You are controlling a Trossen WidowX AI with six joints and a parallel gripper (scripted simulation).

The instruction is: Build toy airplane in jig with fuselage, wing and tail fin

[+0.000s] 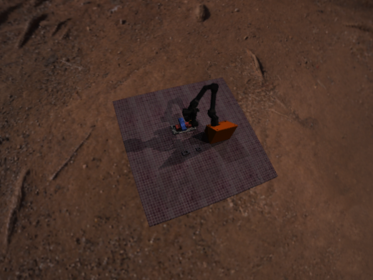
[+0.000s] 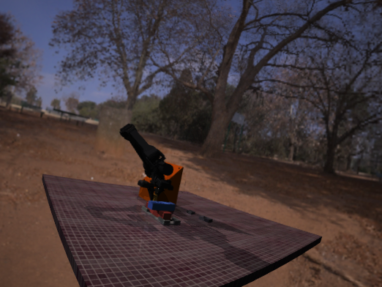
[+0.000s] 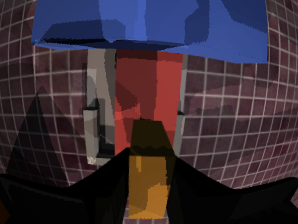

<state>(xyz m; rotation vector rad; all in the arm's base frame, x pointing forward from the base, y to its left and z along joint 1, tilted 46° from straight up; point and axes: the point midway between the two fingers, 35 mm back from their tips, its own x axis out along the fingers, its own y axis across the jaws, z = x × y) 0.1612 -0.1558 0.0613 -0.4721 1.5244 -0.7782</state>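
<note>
The red fuselage lies lengthwise in the grey cradle. The blue wing lies across the top of the fuselage. My gripper is shut on the yellow tail fin, which stands upright over the tail end of the fuselage. In the wrist view the fin and fingers hide the tail socket. I cannot tell whether the fin's tab is in it, or whether the wing sits fully down.
An orange block stands by the arm's base. Two small dark holders lie on the tiled table top, to one side of the cradle. The wing's ends overhang the cradle.
</note>
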